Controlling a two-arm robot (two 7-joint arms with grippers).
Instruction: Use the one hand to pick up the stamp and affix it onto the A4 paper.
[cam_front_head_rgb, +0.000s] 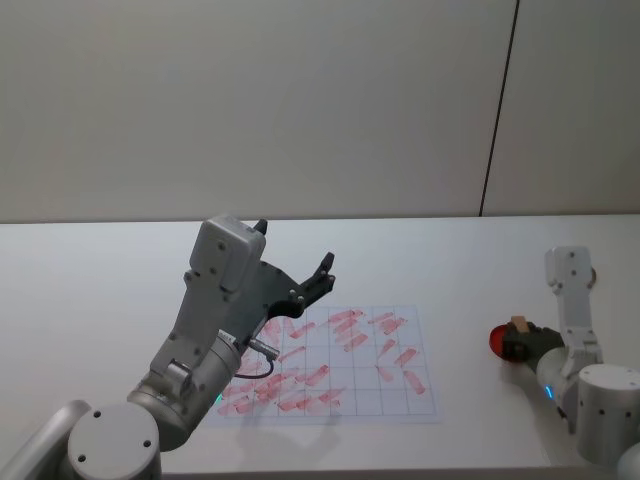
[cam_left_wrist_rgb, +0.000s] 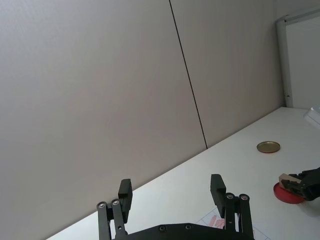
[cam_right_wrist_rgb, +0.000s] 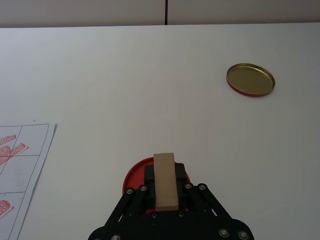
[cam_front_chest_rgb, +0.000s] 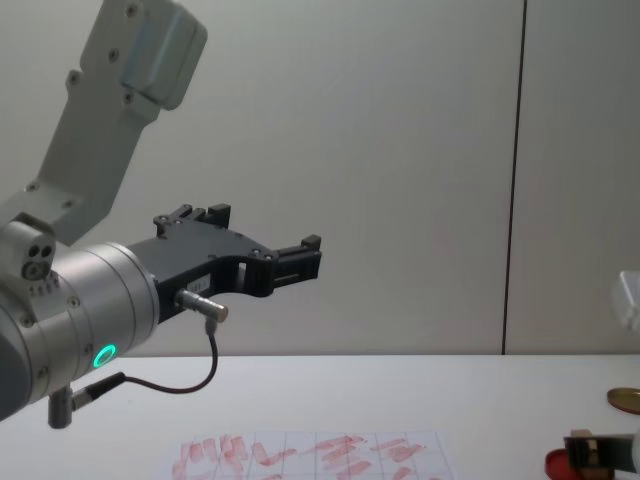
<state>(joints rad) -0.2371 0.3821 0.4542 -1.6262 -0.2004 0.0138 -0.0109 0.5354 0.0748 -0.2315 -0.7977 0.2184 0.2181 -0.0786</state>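
The stamp (cam_right_wrist_rgb: 165, 181), a small tan wooden block, is clamped between the black fingers of my right gripper (cam_right_wrist_rgb: 165, 192), which is shut on it. It sits directly over the red round ink pad (cam_right_wrist_rgb: 133, 176), at the table's right side. In the head view the stamp (cam_front_head_rgb: 518, 325) shows above the pad (cam_front_head_rgb: 496, 343), right of the A4 paper (cam_front_head_rgb: 405, 398). The paper is a white gridded sheet covered in red smudges. My left gripper (cam_front_head_rgb: 295, 247) hangs raised above the paper's left part, open and holding nothing (cam_left_wrist_rgb: 171, 187).
A gold-brown round lid (cam_right_wrist_rgb: 250, 79) lies on the white table beyond the ink pad, also seen as the lid (cam_left_wrist_rgb: 268, 147) from the left wrist. A beige wall runs along the table's far edge.
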